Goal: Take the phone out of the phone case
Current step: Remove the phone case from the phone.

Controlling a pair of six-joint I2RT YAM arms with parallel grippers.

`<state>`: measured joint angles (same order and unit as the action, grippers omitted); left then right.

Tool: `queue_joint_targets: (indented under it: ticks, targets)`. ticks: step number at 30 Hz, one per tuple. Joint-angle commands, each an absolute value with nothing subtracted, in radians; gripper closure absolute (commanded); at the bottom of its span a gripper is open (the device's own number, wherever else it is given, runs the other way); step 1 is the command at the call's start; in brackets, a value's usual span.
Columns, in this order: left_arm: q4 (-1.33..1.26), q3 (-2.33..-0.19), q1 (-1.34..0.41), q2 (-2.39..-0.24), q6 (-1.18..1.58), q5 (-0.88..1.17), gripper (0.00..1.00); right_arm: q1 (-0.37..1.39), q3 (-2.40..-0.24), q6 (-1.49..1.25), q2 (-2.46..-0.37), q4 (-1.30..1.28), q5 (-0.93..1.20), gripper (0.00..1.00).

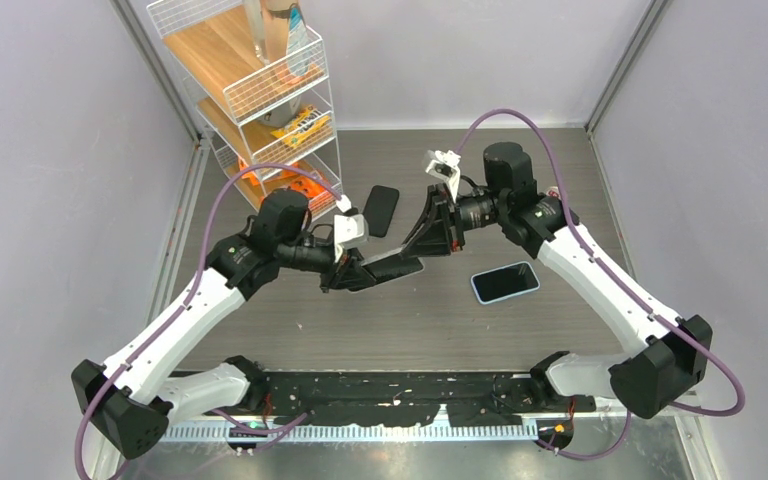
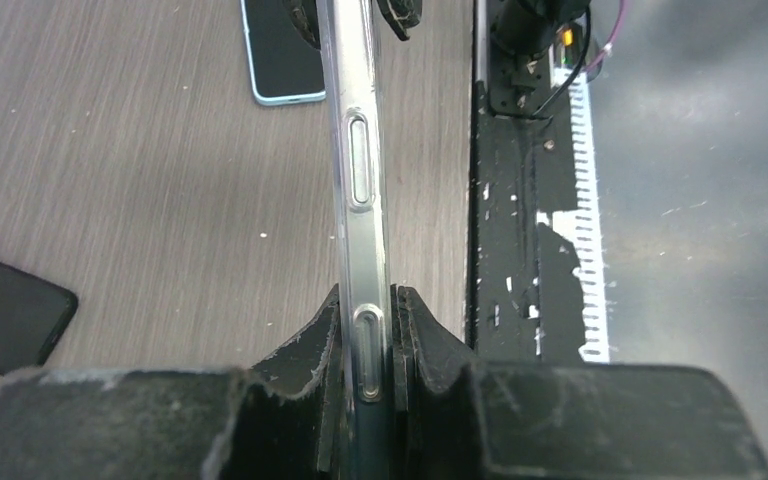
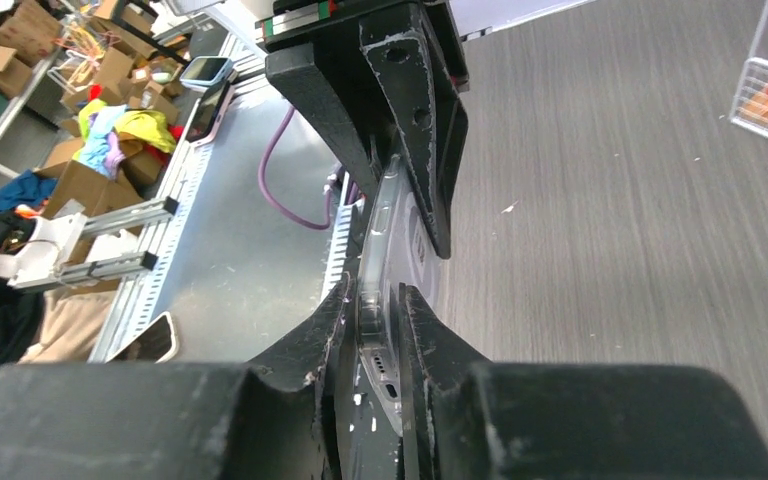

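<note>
Item one: my left gripper (image 1: 352, 274), fingers (image 2: 310, 345) narrow and pressed flat against both faces of the phone case (image 2: 360, 180), gripping it at one end. Item two: my right gripper (image 1: 432, 238), fingers (image 3: 438, 350) likewise close together and clamped on the opposite end of the same case, where the port openings show between them. Item three: the phone (image 1: 396, 266), dark-faced, seated inside that clear case; the pair is held in the air between my two grippers, above the table (image 1: 410, 335) near its middle, edge-on to both wrist cameras, with the side buttons' covers visible along the rim. Item four: a second handset in a light blue case (image 1: 505, 283), lying flat on the table, screen up, on my right side, apart from everything I hold. Item five: a black handset (image 1: 381, 210), flat on the table, farther from my bases. Item six: a white wire rack (image 1: 260, 95) with wooden shelves at the far left corner, packets on its lower tiers.
</note>
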<state>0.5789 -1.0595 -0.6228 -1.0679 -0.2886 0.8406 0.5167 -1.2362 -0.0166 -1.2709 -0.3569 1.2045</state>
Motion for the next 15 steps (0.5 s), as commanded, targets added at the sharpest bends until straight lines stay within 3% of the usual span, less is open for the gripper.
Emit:
queue_joint_targets:
  ticks: [1,15]
  targets:
    - [0.629,-1.109,-0.654,-1.060,-0.492,0.780,1.00,0.522,-1.215,-0.180,-1.285,-0.209,1.301,0.94]
    - [0.777,-1.222,-0.753,-1.099,-0.650,0.639,1.00,0.529,-1.131,-0.385,-1.335,0.023,1.348,0.95]
